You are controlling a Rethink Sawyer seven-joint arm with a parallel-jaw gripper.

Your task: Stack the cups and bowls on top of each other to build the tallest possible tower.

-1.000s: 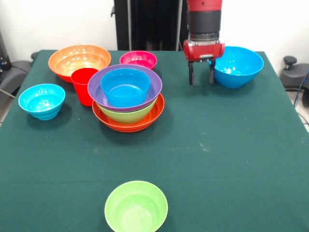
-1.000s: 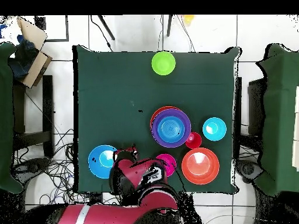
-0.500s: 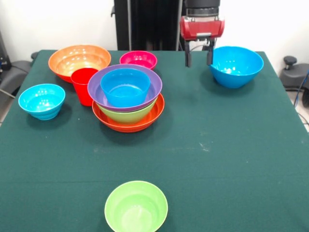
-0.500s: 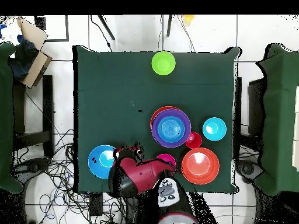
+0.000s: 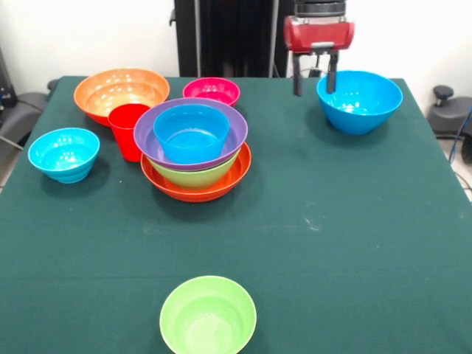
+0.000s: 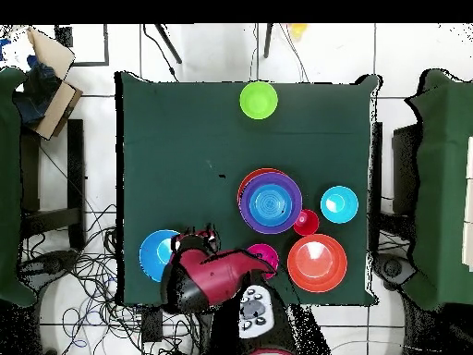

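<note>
The tower point(image 5: 195, 151) stands left of centre on the green surface point(image 5: 354, 243): we see a wide orange base, then a green bowl, a purple one, and a blue bowl point(image 5: 192, 131) nested on top, narrowest highest so the pile stays steady. Left of it we find a small blue bowl point(image 5: 64, 153), a wide orange bowl point(image 5: 121, 91) and the red cup point(image 5: 128, 130), which touches the tower's side. Behind sits the magenta bowl point(image 5: 212, 91); near the front edge a green bowl point(image 5: 208, 316). At right, the gripper point(image 5: 315, 72) hangs with fingers apart and empty beside the large blue bowl point(image 5: 360, 100), which we judge the next pick.
</note>
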